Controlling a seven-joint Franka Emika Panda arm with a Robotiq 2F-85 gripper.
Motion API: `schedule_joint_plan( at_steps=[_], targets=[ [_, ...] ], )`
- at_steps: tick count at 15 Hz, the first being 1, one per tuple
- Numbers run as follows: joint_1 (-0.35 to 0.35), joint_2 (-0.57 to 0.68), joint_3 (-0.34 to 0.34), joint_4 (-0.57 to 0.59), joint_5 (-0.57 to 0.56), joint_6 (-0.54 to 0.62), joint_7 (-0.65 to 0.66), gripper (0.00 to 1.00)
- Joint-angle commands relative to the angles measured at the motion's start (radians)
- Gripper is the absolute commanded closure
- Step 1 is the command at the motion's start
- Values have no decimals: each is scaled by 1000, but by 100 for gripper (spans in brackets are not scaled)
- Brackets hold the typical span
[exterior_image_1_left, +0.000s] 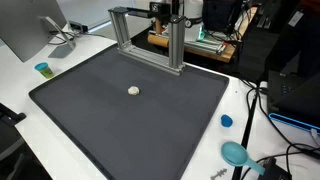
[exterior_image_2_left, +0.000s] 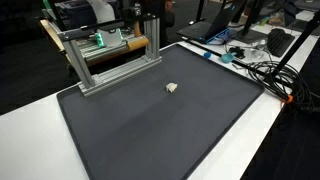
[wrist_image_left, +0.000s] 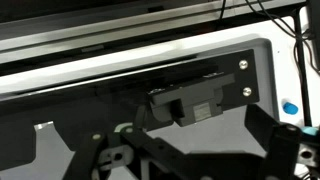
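A small whitish lump (exterior_image_1_left: 134, 90) (exterior_image_2_left: 172, 87) lies alone on the dark mat (exterior_image_1_left: 120, 125) (exterior_image_2_left: 150, 135), nearer its far side. Behind it an aluminium frame (exterior_image_1_left: 150, 35) (exterior_image_2_left: 110, 55) stands on the mat's far edge. The arm (exterior_image_1_left: 163, 10) is up at the back behind that frame, far from the lump. In the wrist view my gripper (wrist_image_left: 175, 150) shows as dark linkage along the bottom, its fingers (wrist_image_left: 268, 135) spread wide with nothing between them. Beyond them is a black plate with two screws (wrist_image_left: 244, 78) and a dark labelled block (wrist_image_left: 190, 105).
A monitor (exterior_image_1_left: 25, 30) and a small yellow-green cup (exterior_image_1_left: 42, 68) stand off one corner of the mat. A blue cap (exterior_image_1_left: 227, 121) (wrist_image_left: 290, 108) and a teal scoop (exterior_image_1_left: 235, 153) lie on the white table. Cables (exterior_image_2_left: 262, 68) run beside the mat.
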Motion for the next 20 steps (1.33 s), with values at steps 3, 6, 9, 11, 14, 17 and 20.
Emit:
schedule_joint_plan(
  at_steps=[3, 6, 9, 11, 14, 17, 20],
  targets=[
    [-22, 2, 19, 2, 7, -3, -7, 0],
    [-22, 2, 19, 2, 7, -3, -7, 0],
    [-22, -12, 20, -5, 20, -9, 1, 0],
    [-33, -84, 50, -61, 17, 46, 73, 0],
    [-46, -192, 129, -145, -48, 135, 180, 0],
    [-34, -278, 174, -206, -95, 170, 171, 0],
    [-21, -244, 163, -172, -64, 136, 147, 0]
  ],
)
